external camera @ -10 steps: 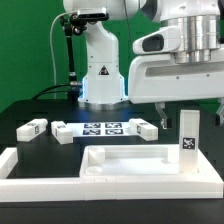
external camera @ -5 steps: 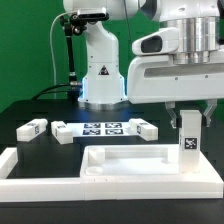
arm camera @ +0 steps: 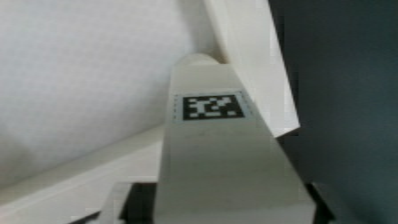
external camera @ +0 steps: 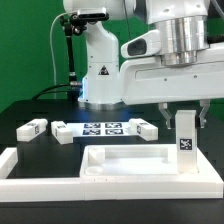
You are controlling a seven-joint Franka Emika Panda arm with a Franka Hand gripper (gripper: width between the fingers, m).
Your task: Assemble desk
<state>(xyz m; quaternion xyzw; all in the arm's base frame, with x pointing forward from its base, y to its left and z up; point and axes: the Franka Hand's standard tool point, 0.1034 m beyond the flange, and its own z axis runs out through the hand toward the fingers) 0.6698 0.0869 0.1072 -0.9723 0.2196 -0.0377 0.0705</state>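
Over the last second the arm [external camera: 170, 40] has swung toward the exterior view's left, carrying the upright leg [external camera: 185, 140] slightly that way; everything on the table [external camera: 20, 108] lies as before.

Much of the grip is hard to read. In the exterior view the arm's bulk is cut off by the picture's top and right edges and shades the gripper [external camera: 186, 113]. In the wrist view only dark slivers of the fingers [arm camera: 125, 205] show on either side of the leg. It appears clamped on the leg's upper end. Where the leg's foot meets the top panel [external camera: 130, 152] is also unclear, so I cannot tell whether it touches or hangs just above.

The upright leg's long axis is vertical, its tag facing the exterior camera, and it stands over the panel's corner at the exterior view's right. The top panel lies flat, rim up, with its long axis running across the exterior view, inside the border bars [external camera: 25, 170].

Behind it, the outer loose leg [external camera: 32, 127], second loose leg [external camera: 63, 132] and third loose leg [external camera: 146, 128] lie on their sides, the last two flanking the marker board [external camera: 103, 128].
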